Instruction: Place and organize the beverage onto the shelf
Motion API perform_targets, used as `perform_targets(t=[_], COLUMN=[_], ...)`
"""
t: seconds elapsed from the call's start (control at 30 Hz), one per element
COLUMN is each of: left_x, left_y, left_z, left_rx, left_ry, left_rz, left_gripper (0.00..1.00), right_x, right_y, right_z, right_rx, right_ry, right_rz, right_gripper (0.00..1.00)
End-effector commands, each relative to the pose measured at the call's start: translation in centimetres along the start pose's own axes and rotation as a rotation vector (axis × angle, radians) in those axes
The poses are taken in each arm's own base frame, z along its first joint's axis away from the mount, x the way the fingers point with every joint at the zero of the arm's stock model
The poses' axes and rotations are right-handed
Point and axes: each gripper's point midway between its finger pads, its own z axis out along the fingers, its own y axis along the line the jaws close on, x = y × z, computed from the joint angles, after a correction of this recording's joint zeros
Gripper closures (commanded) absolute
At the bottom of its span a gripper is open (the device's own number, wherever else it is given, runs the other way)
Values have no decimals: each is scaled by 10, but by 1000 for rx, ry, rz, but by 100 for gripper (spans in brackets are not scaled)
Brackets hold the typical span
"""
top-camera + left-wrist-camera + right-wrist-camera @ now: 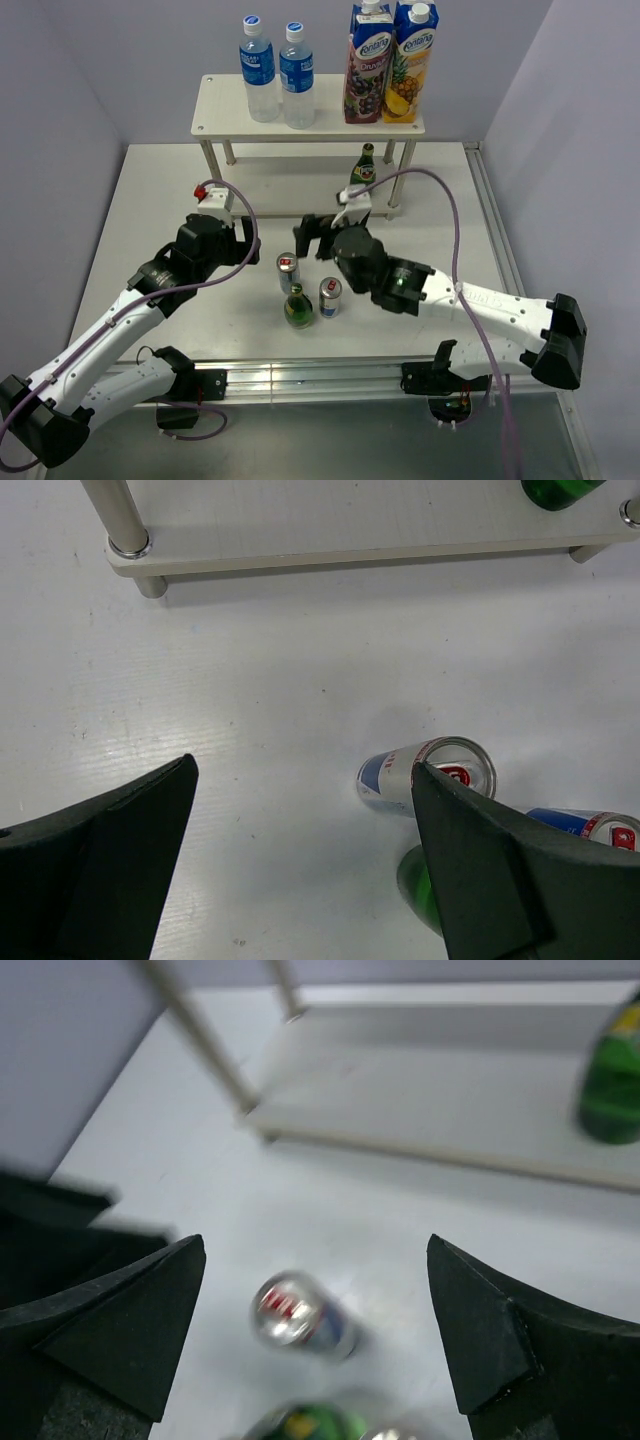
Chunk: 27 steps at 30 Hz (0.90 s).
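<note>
Three drinks sit on the table, two small silver-blue metal cans and a green glass bottle, just below the right gripper; it and the left gripper are both spread wide and empty, presumably lining up a pick, with the cream two-tier shelf ahead.
</note>
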Motion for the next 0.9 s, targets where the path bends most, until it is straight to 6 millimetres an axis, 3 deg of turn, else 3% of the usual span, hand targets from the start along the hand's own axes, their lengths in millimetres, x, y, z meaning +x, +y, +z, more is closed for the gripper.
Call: perform_targets(t=[0.0, 0.07, 0.17, 0.3, 0.4, 0.57, 0.7, 0.87], left_x=[-16, -18, -20, -25, -29, -39, -43, -41], left_y=[-1, 1, 3, 9, 19, 36, 38, 38], left_z=[-5, -6, -9, -12, -15, -22, -26, -25], left_rx=[11, 1, -5, -31, -81, -152, -155, -158], left_ry=[-56, -65, -78, -102, -123, -180, -199, -188], left_rz=[-17, -21, -29, -44, -66, -118, -126, -121], left_gripper=[5, 5, 5, 5, 5, 5, 5, 6], right_x=[22, 27, 36, 46, 52, 81, 105, 118], right_y=[23, 40, 47, 50, 57, 64, 71, 73], right_z=[-38, -63, -85, -96, -102, -97, -95, -96], right_rx=[-97, -179, -208, -226, -267, -252, -251, -233], right_ry=[88, 109, 137, 180, 206, 278, 322, 347], right_rz=[6, 19, 27, 43, 67, 39, 10, -9], right_gripper=[2, 2, 2, 2, 2, 2, 3, 3])
